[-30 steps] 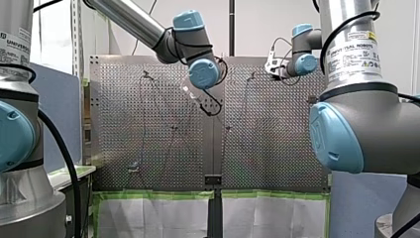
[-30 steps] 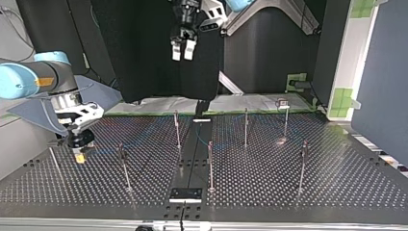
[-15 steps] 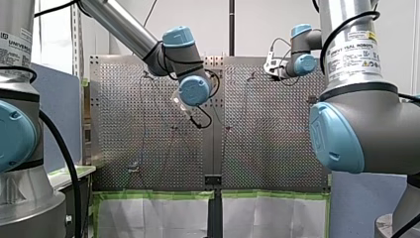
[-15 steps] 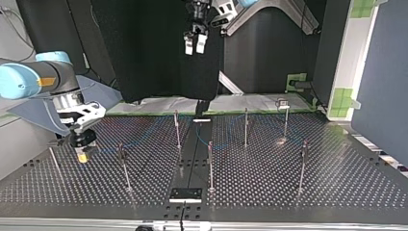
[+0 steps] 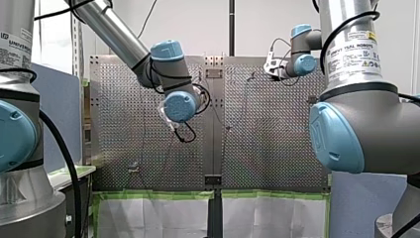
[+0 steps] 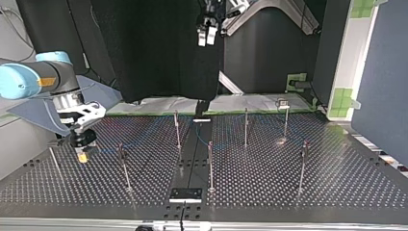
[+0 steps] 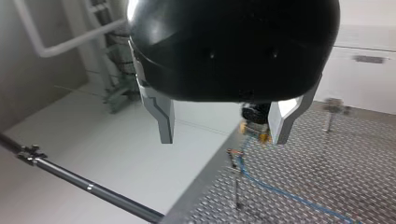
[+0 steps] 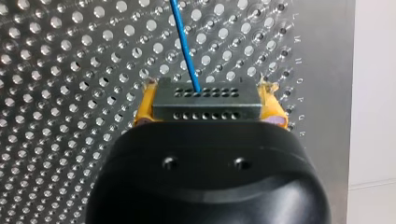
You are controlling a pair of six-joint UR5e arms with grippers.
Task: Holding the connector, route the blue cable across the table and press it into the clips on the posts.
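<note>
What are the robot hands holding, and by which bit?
My right gripper clamps the dark connector by its two ends, between yellow pads; the blue cable leaves its face. My left gripper is open and empty.

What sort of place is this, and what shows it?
Probably a robotics lab: my left arm and my right arm reach over a perforated table with posts and a blue cable.

White wall [image 5: 267, 25] in front view, black curtain [image 6: 149, 48] in top view, grey-blue side panels [image 6: 380, 72], pale floor [image 7: 93, 140], green tape [image 5: 158, 195].
</note>
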